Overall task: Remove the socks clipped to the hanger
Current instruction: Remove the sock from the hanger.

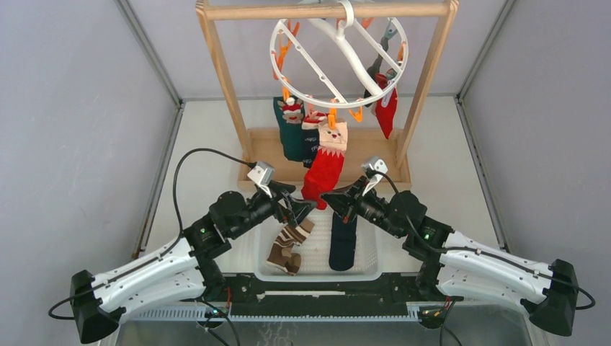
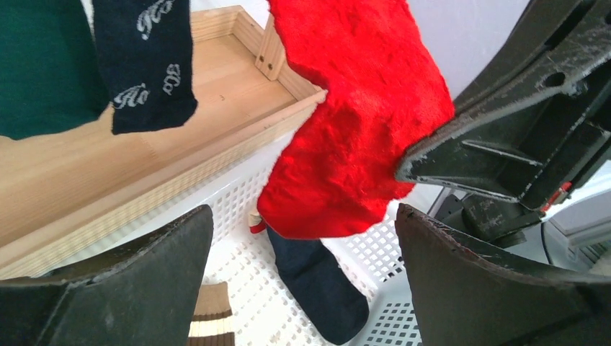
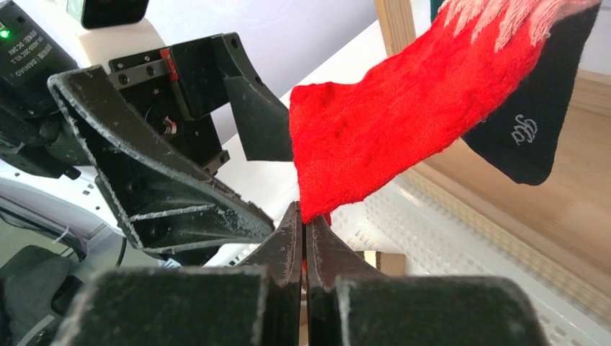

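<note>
Rack (image 1: 222,79) stood on the tabletop (image 1: 209,166) toward the far edge, centred. The hanger (image 1: 339,52) hung by its hook from the rack's top bar, tilted, its right side higher.

Five socks were on the clips. Three hung along the ring's low near side: a green sock (image 1: 290,133) at left, a hanging navy sock (image 1: 311,144) beside it, and a long red sock (image 1: 324,169) with a cream figure top. A shorter red one (image 1: 387,108) and a dark grey one hung at the ring's right side.

The long red sock reached down over the rack's base board to the far rim of a white basket (image 1: 375,267). The basket sat at the near edge of the tabletop, between the two arms. A striped sock (image 1: 288,245) lay in its left part. A loose navy sock (image 1: 343,245) lay in its right part, lengthwise, apart from the striped one.

Right fingers (image 3: 303,231) were closed, pinching the toe edge of the long red sock; a sliver of red showed in the seam between them.

Left fingers (image 1: 301,207) were spread wide and held nothing. They sat just left of the right fingers, at the red sock's toe. In the left wrist view the toe hung above the gap between them. Whether either finger touched the fabric could not be told.

Both arms reached in from the near corners, meeting over the basket's far rim.
</note>
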Motion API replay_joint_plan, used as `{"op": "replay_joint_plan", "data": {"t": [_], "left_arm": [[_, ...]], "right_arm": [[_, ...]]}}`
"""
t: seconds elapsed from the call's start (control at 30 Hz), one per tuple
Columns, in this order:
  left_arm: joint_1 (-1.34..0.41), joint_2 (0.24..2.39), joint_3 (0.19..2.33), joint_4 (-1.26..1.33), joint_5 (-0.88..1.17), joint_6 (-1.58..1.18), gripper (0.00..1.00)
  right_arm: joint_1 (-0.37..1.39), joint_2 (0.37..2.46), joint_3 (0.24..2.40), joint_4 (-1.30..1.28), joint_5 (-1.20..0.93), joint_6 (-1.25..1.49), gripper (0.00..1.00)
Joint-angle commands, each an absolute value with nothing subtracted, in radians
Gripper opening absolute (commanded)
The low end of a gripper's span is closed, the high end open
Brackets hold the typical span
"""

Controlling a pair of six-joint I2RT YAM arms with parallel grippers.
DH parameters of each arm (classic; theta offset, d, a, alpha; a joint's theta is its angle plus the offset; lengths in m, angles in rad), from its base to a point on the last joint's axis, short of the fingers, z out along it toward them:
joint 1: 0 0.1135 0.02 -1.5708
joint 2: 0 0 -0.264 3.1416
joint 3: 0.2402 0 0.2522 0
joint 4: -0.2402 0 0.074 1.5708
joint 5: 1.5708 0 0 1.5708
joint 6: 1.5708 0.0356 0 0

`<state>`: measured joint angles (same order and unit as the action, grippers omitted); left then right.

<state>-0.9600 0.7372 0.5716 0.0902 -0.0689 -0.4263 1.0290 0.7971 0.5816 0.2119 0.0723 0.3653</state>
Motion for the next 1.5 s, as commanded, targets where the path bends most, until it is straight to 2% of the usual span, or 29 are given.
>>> {"op": "replay_joint_plan", "data": {"t": [0.0, 0.23, 0.27, 0.43, 0.5, 0.63, 0.73, 0.97, 1.07, 1.2, 1.23, 1.37, 1.47], "left_arm": [[-0.96, 0.767, 0.645, 0.18, -0.009, -0.421, 1.0], [-0.961, 0.811, 0.651, 0.22, 0.02, -0.428, 0.97], [-0.961, 0.814, 0.651, 0.225, 0.023, -0.429, 0.93], [-0.96, 0.845, 0.67, 0.235, 0.039, -0.422, 0.59], [-0.96, 0.858, 0.683, 0.235, 0.043, -0.421, 0.52], [-0.96, 0.876, 0.694, 0.237, 0.049, -0.42, 0.46], [-0.961, 0.881, 0.695, 0.243, 0.052, -0.42, 0.32], [-0.96, 0.864, 0.68, 0.244, 0.041, -0.418, 0.29], [-0.96, 0.861, 0.677, 0.241, 0.042, -0.417, 0.15], [-0.96, 0.866, 0.686, 0.21, 0.034, -0.414, 0.09], [-0.96, 0.867, 0.693, 0.2, 0.026, -0.414, 0.02], [-0.96, 0.872, 0.706, 0.156, 0.016, -0.419, 0.0], [-0.96, 0.864, 0.707, 0.143, 0.015, -0.423, 0.0]], "right_arm": [[1.0, 0.781, 0.584, 0.225, 0.054, 0.371, 0.0], [0.985, 0.779, 0.595, 0.22, 0.038, 0.374, 0.0], [0.984, 0.778, 0.595, 0.219, 0.035, 0.377, 0.0], [0.98, 0.769, 0.598, 0.215, 0.019, 0.384, 0.0], [0.98, 0.765, 0.601, 0.211, 0.016, 0.386, 0.0], [0.979, 0.75, 0.602, 0.204, 0.013, 0.389, 0.0], [0.977, 0.746, 0.608, 0.196, 0.011, 0.39, 0.0], [0.97, 0.738, 0.61, 0.188, 0.011, 0.389, 0.0], [0.966, 0.742, 0.611, 0.183, 0.011, 0.39, 0.0], [0.962, 0.749, 0.618, 0.17, 0.013, 0.388, 0.0], [0.962, 0.751, 0.621, 0.165, 0.016, 0.386, 0.0], [0.96, 0.753, 0.624, 0.148, 0.022, 0.384, 0.0], [0.96, 0.752, 0.624, 0.136, 0.037, 0.383, 0.17]]}}
